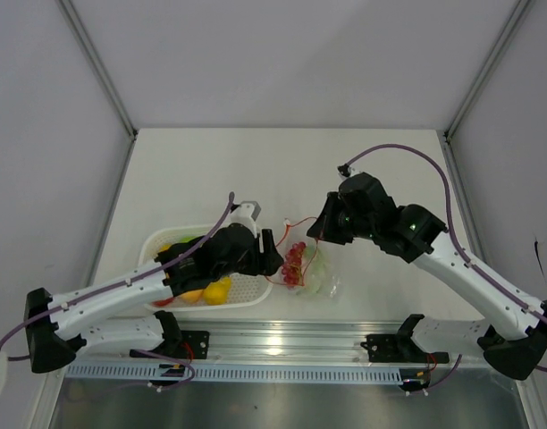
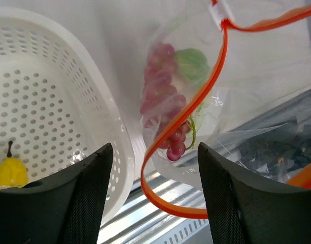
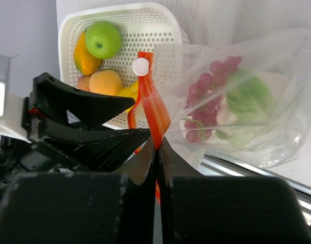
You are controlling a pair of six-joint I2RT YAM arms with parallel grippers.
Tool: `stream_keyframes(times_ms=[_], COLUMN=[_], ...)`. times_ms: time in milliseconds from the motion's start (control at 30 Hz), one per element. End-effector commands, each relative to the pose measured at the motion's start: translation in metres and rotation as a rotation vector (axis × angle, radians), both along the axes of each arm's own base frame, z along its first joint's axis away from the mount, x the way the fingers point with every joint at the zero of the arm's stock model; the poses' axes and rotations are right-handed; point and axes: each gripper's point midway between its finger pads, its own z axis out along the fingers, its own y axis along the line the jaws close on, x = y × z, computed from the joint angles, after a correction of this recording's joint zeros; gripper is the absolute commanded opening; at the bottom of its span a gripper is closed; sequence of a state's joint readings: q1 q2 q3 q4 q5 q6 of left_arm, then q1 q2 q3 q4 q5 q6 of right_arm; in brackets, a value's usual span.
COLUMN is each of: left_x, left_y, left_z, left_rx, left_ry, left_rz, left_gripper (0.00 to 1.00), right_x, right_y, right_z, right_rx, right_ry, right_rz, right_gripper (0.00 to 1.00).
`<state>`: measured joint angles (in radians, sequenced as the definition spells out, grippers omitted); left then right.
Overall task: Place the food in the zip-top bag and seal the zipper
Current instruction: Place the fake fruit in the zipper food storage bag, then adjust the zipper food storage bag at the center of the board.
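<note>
Grapes point(image 3: 204, 99) in bag point(image 3: 283, 56); fruit point(image 3: 103, 39) in basket point(image 3: 120, 11)

Yellow pear point(image 2: 8, 173) hidden in part behind left gripper point(image 2: 154, 150), basket point(image 1: 153, 246) mostly under left arm point(image 1: 122, 286), pale lump point(image 3: 277, 84) in bag point(image 3: 292, 132) blurred, perhaps cauliflower.

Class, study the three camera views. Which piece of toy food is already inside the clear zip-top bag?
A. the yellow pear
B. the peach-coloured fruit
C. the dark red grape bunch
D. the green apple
C: the grape bunch shows through the clear plastic of the zip-top bag, while the green apple, yellow pear and peach-coloured fruit all lie in the white basket.
</note>
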<state>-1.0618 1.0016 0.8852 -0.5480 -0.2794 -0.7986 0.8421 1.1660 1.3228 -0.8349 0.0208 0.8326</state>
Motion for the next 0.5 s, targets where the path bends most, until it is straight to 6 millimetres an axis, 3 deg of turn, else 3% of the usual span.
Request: stream_keyframes(times_ms=[0, 100, 133, 167, 200, 233, 267, 333, 367, 433, 467], left_x=[-0.003, -0.002, -0.002, 0.0, -0.003, -0.002, 0.003, 0.001, 0.002, -0.006, -0.008], left_y=[-0.018, -0.029, -0.032, -0.042, -0.05, -0.055, -0.067, -0.078, -0.088, -0.103, -0.109], left_z=[0.008, 0.003, 0.003, 0.012, 0.018, 0.016, 0.049, 0.056, 0.089, 0.11, 0.133], left_rx=[-0.044, -0.018, -0.013, -0.026, -0.042, -0.025, -0.079, -0.07, -0.136, -0.208, -0.26], left_ry=[0.011, 0.037, 0.043, 0.037, 0.033, 0.044, 0.006, 0.022, -0.013, -0.011, -0.03], left_rz=[-0.068, -0.096, -0.109, -0.129, -0.175, -0.191, -0.207, -0.254, -0.276, -0.349, -0.37], left_gripper=[0.69, 0.51, 0.27, 0.18, 0.01, 0.01, 0.01, 0.01, 0.01, 0.01, 0.0], right_x=[0.001, -0.001, -0.001, -0.001, 0.0, 0.0, 0.0, 0.001, 0.001, 0.001, -0.001], right_y=[-0.005, -0.006, -0.008, -0.011, -0.016, -0.022, -0.028, -0.048, -0.054, -0.071, -0.077], right_z=[0.014, 0.013, 0.012, 0.01, 0.007, 0.007, 0.004, -0.004, -0.005, -0.006, -0.001], right_rx=[0.027, 0.026, 0.019, 0.008, -0.019, -0.035, -0.063, -0.132, -0.151, -0.204, -0.203], right_ry=[-0.052, -0.051, -0.054, -0.054, -0.055, -0.064, -0.068, -0.082, -0.094, -0.119, -0.135], right_rz=[-0.003, -0.002, -0.006, -0.012, -0.028, -0.041, -0.052, -0.103, -0.112, -0.141, -0.15], right_gripper=[0.0, 0.0, 0.0, 0.0, 0.0, 0.0, 0.0, 0.0, 0.0, 0.0, 0.0])
